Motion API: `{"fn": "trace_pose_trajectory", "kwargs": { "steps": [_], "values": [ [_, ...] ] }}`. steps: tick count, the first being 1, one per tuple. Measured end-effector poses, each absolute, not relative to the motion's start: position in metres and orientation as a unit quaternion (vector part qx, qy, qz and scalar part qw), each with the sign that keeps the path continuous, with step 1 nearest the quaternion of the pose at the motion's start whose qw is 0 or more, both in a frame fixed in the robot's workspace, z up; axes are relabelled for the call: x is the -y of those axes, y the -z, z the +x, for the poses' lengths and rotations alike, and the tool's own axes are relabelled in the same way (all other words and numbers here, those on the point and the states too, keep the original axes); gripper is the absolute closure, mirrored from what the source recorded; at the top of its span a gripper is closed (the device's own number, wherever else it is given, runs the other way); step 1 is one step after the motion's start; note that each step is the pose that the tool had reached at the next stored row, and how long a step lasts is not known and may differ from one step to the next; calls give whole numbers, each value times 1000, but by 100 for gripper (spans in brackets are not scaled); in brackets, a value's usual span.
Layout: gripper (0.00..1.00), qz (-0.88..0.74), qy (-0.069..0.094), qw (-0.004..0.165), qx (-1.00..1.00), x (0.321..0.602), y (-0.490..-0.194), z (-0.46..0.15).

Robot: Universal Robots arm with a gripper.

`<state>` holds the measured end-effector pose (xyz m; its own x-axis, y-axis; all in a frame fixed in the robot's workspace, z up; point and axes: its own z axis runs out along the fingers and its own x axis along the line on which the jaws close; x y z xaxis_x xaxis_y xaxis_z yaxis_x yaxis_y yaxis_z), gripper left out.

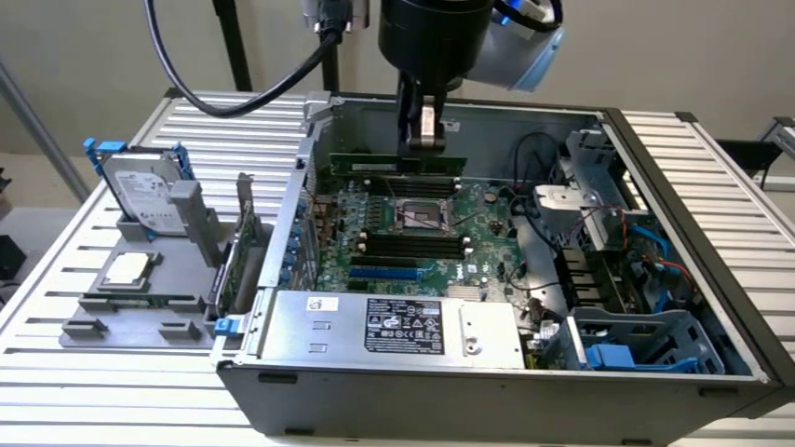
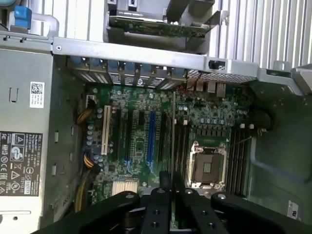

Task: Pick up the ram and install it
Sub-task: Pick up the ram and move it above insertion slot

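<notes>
The gripper (image 1: 423, 142) pinches the ram (image 1: 372, 166) by its top edge, leaving the contacts free; it hangs level just beside the processor socket (image 1: 423, 216). It runs parallel to the memory slots (image 2: 181, 141) beside that socket, likely for alignment.

Plain pale wall (image 1: 671, 47) across top of frame. Ribbed aluminium bench (image 1: 733, 177) across middle and lower frame. Black stand pole (image 1: 231, 42) upper left; slanted grey metal bar (image 1: 32, 121) at left edge. Beige floor (image 1: 19, 186) beyond. Soft, even light.
</notes>
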<state>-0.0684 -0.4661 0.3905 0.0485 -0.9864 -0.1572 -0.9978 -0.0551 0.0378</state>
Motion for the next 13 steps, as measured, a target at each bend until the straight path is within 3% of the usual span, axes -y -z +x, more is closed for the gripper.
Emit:
{"fn": "trace_pose_trajectory", "kwargs": {
  "steps": [13],
  "values": [
    [87,-722,-53,23,-689,451,-387,-55]
  ]
}}
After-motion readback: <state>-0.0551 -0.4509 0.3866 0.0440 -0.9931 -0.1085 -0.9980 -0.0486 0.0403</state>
